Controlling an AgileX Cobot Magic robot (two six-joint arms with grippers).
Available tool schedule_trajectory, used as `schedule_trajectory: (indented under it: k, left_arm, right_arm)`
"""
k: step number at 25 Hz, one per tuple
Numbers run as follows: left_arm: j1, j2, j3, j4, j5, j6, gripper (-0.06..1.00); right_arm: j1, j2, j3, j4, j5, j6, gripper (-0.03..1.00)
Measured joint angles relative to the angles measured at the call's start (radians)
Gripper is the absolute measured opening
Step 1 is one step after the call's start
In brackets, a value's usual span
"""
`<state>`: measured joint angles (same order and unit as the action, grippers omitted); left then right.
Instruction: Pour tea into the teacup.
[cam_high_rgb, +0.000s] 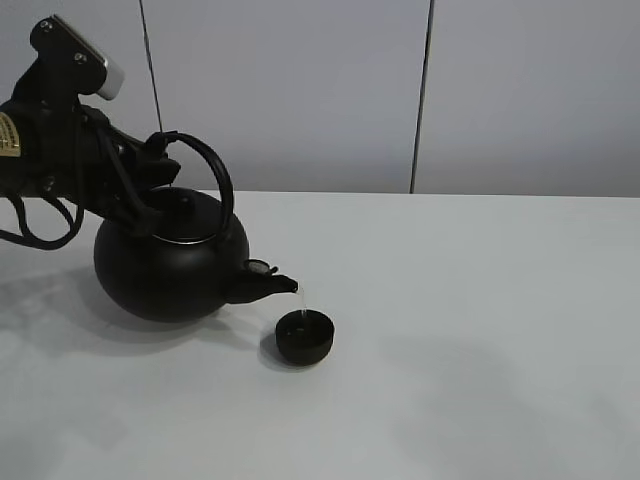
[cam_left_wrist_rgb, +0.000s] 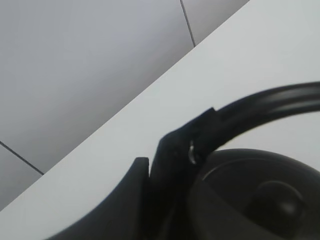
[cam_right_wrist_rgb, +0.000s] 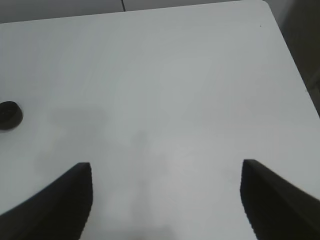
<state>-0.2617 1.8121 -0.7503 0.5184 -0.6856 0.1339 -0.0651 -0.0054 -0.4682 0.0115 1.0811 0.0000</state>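
The fingers of the left gripper are clenched on the arched handle of the black kettle. They grip high on the arch, on the side away from the spout. Gripping behind the kettle's bulk probably lets a turn of the wrist tip the body forward while the arm is kept away from the pour. In the left wrist view the lid sits in place just beyond the fingers.

The kettle leans with its spout down and toward the middle of the table. Whether its base touches the tabletop or hangs just above it cannot be told. A thin, nearly colourless stream of tea drops from the spout's tip. The teacup stands upright on the table right under that tip, just beside the kettle's belly. The short drop should make splashing unlikely. The pour looks under way, but the cup's level cannot be read.

The right gripper has its fingers spread with nothing between them. It hangs over bare table, with the teacup well off at the edge of its view. It seems parked aside because one arm is enough for this pour.
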Motion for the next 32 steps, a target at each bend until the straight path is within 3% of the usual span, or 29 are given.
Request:
schedule_trajectory:
  k: [25,32]
  left_arm:
    - [0.0,0.0,0.0,0.014,0.0,-0.003,0.11]
    - [0.0,0.0,0.0,0.014,-0.003,-0.12,0.11]
  right_arm:
    - [0.0,0.0,0.0,0.0,0.0,0.0,0.56]
    - [0.0,0.0,0.0,0.0,0.0,0.0,0.56]
